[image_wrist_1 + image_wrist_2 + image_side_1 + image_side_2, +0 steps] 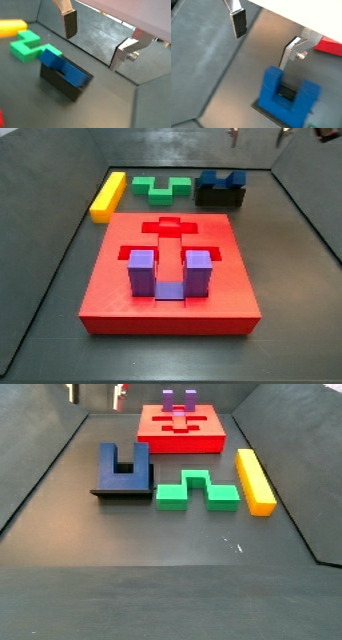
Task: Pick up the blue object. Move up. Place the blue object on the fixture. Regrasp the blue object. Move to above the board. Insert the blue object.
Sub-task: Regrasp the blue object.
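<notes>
The tool [100,42] hangs high with its fingers [69,24] spread wide, holding nothing.

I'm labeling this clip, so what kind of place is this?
Likely a robot lab test cell: a dark walled bin, a red board with slots, coloured blocks, a blue object on the fixture, the open gripper above.

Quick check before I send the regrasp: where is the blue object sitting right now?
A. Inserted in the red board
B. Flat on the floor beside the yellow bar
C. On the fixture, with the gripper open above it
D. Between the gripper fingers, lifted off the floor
C. In a side view the blue object rests on the black fixture, and in a wrist view the gripper hangs above it, open and holding nothing.
</notes>
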Available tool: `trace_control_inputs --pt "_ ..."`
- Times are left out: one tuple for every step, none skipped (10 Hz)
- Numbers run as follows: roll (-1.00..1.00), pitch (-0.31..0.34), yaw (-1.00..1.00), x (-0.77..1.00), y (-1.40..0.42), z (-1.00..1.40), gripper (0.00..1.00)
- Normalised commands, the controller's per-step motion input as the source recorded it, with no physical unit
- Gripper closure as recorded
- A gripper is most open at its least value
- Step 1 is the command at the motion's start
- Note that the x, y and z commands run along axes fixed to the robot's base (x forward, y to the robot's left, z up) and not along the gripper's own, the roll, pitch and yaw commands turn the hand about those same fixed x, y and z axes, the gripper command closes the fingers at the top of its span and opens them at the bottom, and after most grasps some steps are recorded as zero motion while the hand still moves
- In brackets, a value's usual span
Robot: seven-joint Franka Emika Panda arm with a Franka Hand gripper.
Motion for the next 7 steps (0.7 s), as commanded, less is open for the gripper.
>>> trace_control_inputs --pt "0.63 -0.037 0.31 0.57 -0.02 -0.14 0.00" --pt "0.62 0.000 0.45 0.45 0.00 -0.23 0.00" --pt "0.51 -0.011 0.57 0.31 0.00 -0.26 0.00" --pt "0.41 -0.051 0.71 0.15 0.01 -0.39 0.00" --pt "0.22 0.000 0.83 0.10 0.05 -0.47 0.00" --pt "0.16 0.000 0.79 0.24 0.03 -0.44 0.00" --pt "0.24 0.017 0.70 0.33 0.00 -0.39 0.00"
